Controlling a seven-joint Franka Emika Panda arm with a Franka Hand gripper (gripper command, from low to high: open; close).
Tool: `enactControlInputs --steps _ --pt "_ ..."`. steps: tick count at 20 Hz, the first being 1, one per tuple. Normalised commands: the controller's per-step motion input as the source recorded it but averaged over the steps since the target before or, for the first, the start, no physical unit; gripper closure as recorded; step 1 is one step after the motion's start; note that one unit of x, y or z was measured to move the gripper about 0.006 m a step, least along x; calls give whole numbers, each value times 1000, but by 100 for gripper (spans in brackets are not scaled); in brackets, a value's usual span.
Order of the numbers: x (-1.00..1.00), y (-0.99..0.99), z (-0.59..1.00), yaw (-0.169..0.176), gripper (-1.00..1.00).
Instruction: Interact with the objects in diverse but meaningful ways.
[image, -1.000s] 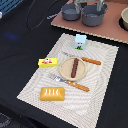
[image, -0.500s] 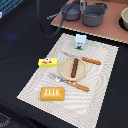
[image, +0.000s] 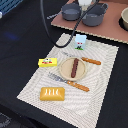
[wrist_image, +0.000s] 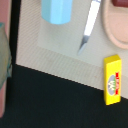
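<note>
Landmark: round tan plate (image: 73, 68), middle of the woven placemat (image: 102, 85) on the dark tabletop (image: 20, 45).

- Dark brown sausage (image: 75, 67) lies on the plate, long axis running toward the grey pots (image: 82, 13) at the far end.
- Yellow red-labelled box (image: 46, 62) lies flat just beside the plate, on the exterior view's left, at the mat's edge. Long axis roughly crosswise to the sausage.
- White-and-blue carton (image: 80, 42) stands beyond the plate, toward the pots.
- Orange bread block (image: 53, 93) on the near side of the plate, well apart from it.
- Knife (image: 80, 58) and fork (image: 67, 81) flank the plate.

End effector: how far open it is cannot be told, but it holds nothing. The arm's white body (image: 84, 4) shows only at the frame top, over the pots.

Wrist view takes in the carton (wrist_image: 60, 11), knife blade (wrist_image: 88, 27), plate rim (wrist_image: 116, 30) and box (wrist_image: 113, 79) (box fully in frame, carton cropped). Judgement: the end effector hangs above the mat's far corner, carton side of the plate; carton and box look like the nearest candidates. A grasp on the box would want the fingers closing across its short sides.
</note>
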Motion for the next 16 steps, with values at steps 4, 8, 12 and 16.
enactControlInputs --steps 4,8,12,16 --pt "114 -999 123 23 -100" --pt "121 -1000 131 23 -100" --pt "160 -997 111 30 -100" --pt "238 -973 51 35 -100"
